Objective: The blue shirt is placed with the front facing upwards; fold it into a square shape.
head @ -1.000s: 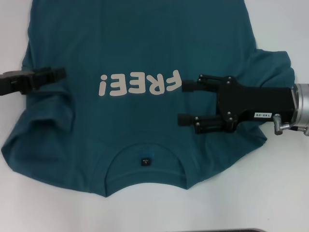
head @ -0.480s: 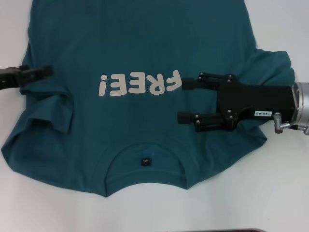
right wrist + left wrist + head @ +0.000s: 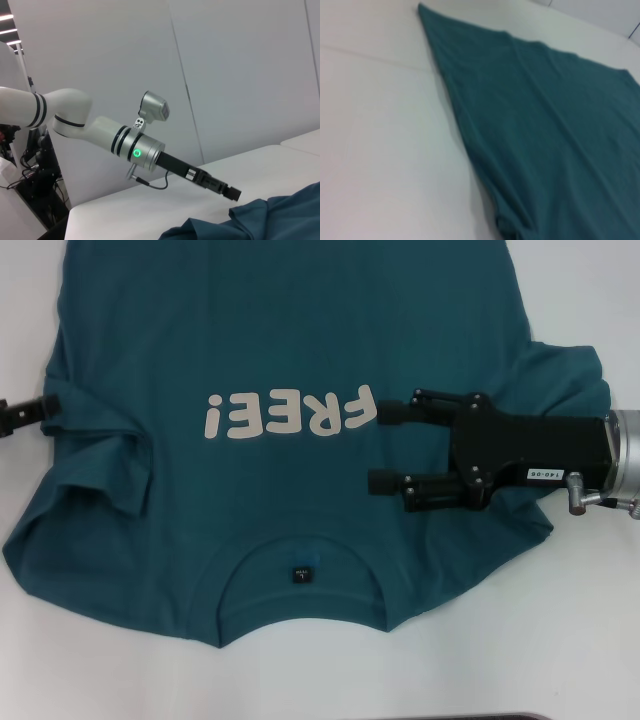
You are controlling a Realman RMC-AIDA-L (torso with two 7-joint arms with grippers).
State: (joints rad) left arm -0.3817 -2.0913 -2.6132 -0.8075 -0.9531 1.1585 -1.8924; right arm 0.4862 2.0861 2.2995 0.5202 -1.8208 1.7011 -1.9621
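The blue shirt [image 3: 290, 350] lies front up on the white table, and its off-white "FREE!" print [image 3: 290, 415] reads upside down in the head view. Its collar with a small dark label [image 3: 300, 575] faces me. The sleeve on the left [image 3: 100, 465] is rumpled and partly folded inward. My right gripper [image 3: 385, 448] is open over the shirt just right of the print, with nothing between its fingers. My left gripper [image 3: 30, 410] pokes in at the left border beside the shirt's side edge; the right wrist view shows it [image 3: 227, 191] low near the cloth [image 3: 270, 220]. The left wrist view shows shirt cloth [image 3: 545, 125] and white table.
White table [image 3: 590, 300] surrounds the shirt. A dark object's edge [image 3: 440, 717] shows at the bottom of the head view. A seam [image 3: 370, 57] crosses the table top in the left wrist view. Grey wall panels [image 3: 225, 75] stand behind the left arm [image 3: 125, 142].
My left gripper has pulled back to the left, off the shirt toward the border of the head view. The right gripper and the shirt have stayed put, except for the folds of the left sleeve, which have shifted.
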